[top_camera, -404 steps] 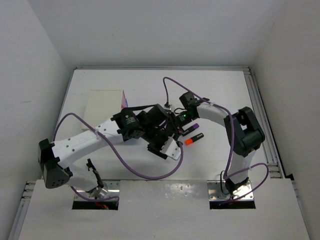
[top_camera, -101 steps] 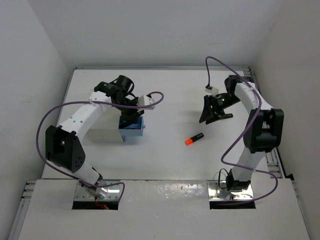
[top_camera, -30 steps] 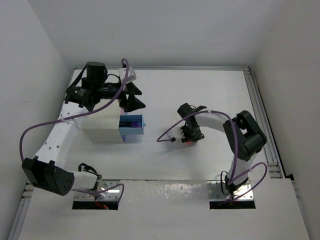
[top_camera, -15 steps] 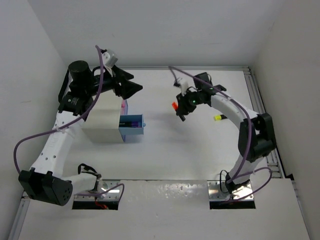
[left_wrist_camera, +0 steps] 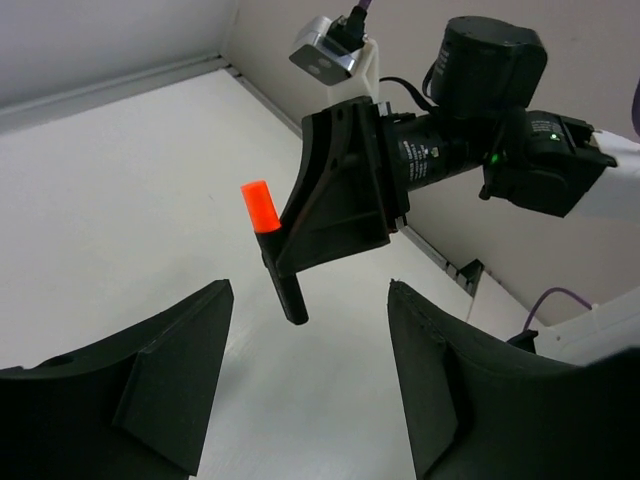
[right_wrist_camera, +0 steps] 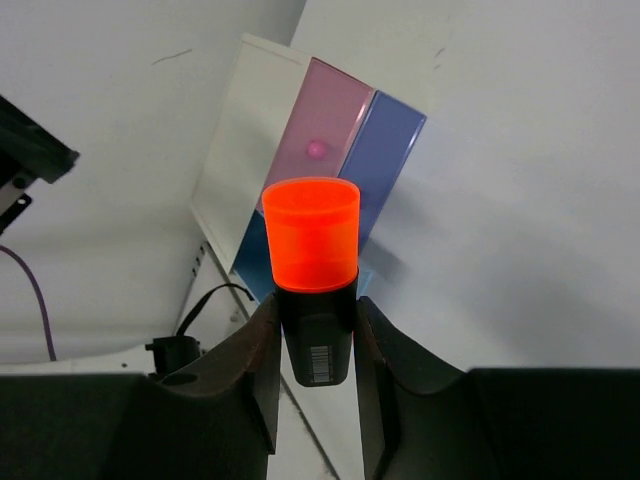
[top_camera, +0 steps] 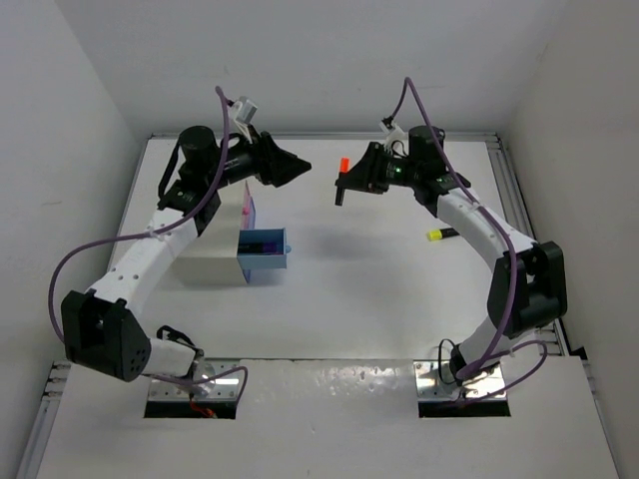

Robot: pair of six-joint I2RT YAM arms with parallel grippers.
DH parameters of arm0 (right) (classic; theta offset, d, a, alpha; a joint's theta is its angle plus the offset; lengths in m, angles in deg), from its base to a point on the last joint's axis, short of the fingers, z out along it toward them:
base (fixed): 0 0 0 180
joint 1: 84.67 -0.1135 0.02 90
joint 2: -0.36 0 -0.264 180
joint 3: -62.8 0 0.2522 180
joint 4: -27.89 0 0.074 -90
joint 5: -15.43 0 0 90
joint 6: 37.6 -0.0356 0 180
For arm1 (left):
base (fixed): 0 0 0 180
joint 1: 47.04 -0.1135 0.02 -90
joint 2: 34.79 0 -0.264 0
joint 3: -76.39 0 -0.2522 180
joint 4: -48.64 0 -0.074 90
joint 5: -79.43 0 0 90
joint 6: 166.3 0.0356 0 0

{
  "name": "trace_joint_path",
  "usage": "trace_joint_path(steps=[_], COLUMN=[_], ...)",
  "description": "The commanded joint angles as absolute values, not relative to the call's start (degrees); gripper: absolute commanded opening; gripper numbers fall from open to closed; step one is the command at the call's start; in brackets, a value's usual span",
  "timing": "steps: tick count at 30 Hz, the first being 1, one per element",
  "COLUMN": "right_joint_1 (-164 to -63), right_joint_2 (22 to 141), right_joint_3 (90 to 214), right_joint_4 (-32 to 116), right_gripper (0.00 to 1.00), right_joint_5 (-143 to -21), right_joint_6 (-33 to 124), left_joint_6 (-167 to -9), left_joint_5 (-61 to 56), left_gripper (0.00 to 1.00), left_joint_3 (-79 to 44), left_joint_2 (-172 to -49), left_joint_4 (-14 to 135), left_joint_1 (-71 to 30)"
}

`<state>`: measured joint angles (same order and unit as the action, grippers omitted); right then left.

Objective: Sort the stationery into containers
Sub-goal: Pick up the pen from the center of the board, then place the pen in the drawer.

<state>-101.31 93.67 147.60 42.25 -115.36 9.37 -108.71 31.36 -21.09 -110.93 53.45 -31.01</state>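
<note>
Highlighter (left_wrist_camera: pixel 273 247), orange-capped, sits pinched cap-up in the right gripper (top_camera: pixel 344 188), high above the table (top_camera: pixel 399 284), while the left gripper (top_camera: pixel 292 168) faces it nearby, jaws spread wide, holding nothing.

I'm seeing the highlighter (right_wrist_camera: pixel 311 270) showing a smooth, faintly translucent orange plastic cap over a glossier black barrel. The right gripper (right_wrist_camera: pixel 312 335) and left gripper (left_wrist_camera: pixel 310 295) are reading as matt black plastic. At nine o'clock on the smooth white table (top_camera: pixel 379 289), the cabinet (top_camera: pixel 205 249), pink drawer (right_wrist_camera: pixel 325 120) and blue drawer (right_wrist_camera: pixel 390 150) are looking like satin plastic.
</note>
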Motion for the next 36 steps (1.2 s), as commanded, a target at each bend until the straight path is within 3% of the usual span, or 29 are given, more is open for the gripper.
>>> trace_joint_path(steps=[1, 8, 17, 23, 36], right_joint_1=[-102.8, -105.0, -108.7, -109.7, -112.3], right_joint_2=[90.3, 89.4, 87.3, 87.5, 88.1], right_joint_3=[149.2, 150.8, 153.2, 154.6, 157.2], right_joint_4=[40.8, 44.4, 54.3, 55.6, 57.4], right_gripper=[0.0, 0.0, 0.0, 0.0, 0.0], right_joint_5=[-113.1, -109.8, -100.7, -97.7, -97.0], right_joint_6=[4.0, 6.5, 26.5, 28.2, 30.2], left_joint_6=[-112.6, -114.3, -110.2, -103.5, -103.6], left_joint_5=[28.4, 26.3, 28.4, 25.3, 24.0], left_gripper=[0.68, 0.61, 0.59, 0.55, 0.51], left_joint_3=[-17.9, -16.0, -16.2, -13.0, -11.8], left_joint_2=[-113.3, -117.8, -117.8, -118.4, -121.1], left_joint_4=[50.6, 51.2, 52.4, 59.6, 60.6], left_joint_1=[-29.5, -27.2, -26.3, -24.5, -23.0])
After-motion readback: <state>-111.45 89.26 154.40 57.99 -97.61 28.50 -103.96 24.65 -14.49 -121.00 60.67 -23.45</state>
